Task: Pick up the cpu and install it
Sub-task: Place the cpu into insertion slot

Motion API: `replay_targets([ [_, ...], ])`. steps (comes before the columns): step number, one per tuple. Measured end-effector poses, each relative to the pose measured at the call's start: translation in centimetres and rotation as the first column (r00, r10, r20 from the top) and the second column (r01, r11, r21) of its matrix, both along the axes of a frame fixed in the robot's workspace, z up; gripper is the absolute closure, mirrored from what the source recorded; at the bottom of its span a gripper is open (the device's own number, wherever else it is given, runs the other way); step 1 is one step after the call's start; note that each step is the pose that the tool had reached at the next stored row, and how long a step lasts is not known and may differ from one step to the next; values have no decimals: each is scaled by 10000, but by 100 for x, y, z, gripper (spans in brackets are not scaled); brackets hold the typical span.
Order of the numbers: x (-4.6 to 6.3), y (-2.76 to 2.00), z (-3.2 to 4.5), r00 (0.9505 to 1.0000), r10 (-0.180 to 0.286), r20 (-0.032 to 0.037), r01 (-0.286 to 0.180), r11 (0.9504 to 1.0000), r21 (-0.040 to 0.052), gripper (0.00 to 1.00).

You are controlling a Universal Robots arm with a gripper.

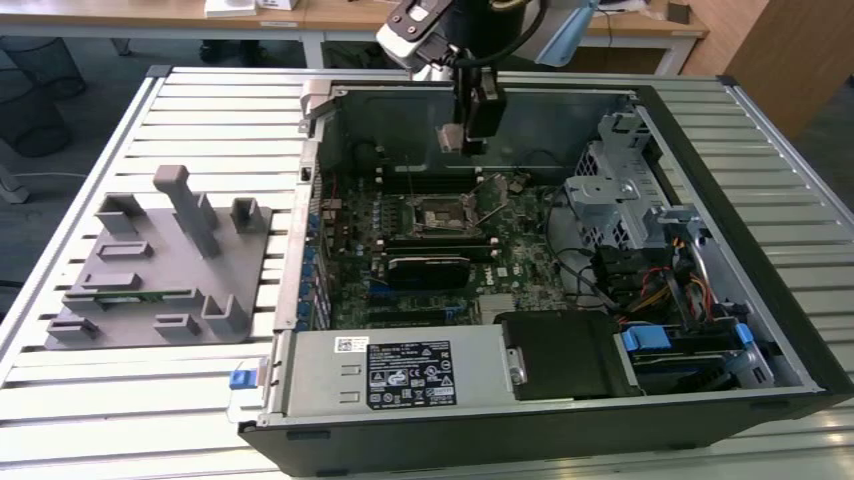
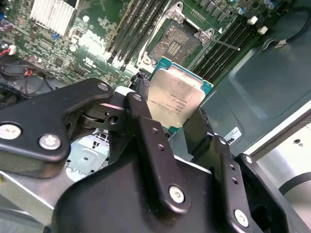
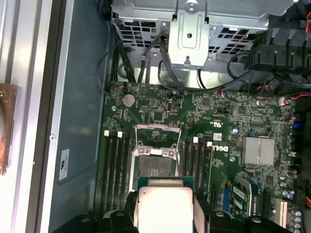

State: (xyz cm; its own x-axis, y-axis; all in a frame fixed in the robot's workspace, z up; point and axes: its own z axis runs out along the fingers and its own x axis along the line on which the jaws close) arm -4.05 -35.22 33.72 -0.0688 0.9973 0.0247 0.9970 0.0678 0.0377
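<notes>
My gripper (image 2: pixel 172 109) is shut on the cpu (image 2: pixel 176 97), a flat square chip with a shiny silver top and a thin teal edge, held by two opposite sides. In the first wrist view the cpu (image 3: pixel 164 206) hangs just short of the open socket (image 3: pixel 155 165) on the green motherboard (image 3: pixel 218 126). In the exterior view the gripper (image 1: pixel 470 130) hovers inside the open computer case, above and a little behind the socket (image 1: pixel 438 213), whose load frame is swung open.
The case (image 1: pixel 747 330) lies open on a slatted metal table (image 1: pixel 187 110). Memory slots (image 3: pixel 114 165) flank the socket. A drive cage (image 1: pixel 607 190), cables (image 1: pixel 654 290) and the power supply (image 1: pixel 400 370) crowd the case. A grey fixture block (image 1: pixel 160 265) sits at the exterior view's left.
</notes>
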Motion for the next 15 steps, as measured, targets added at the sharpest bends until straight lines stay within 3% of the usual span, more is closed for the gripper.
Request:
replay_targets([
  [15, 2, 11, -221, 10000, -2, 0, 2, 10000, 0, 47],
])
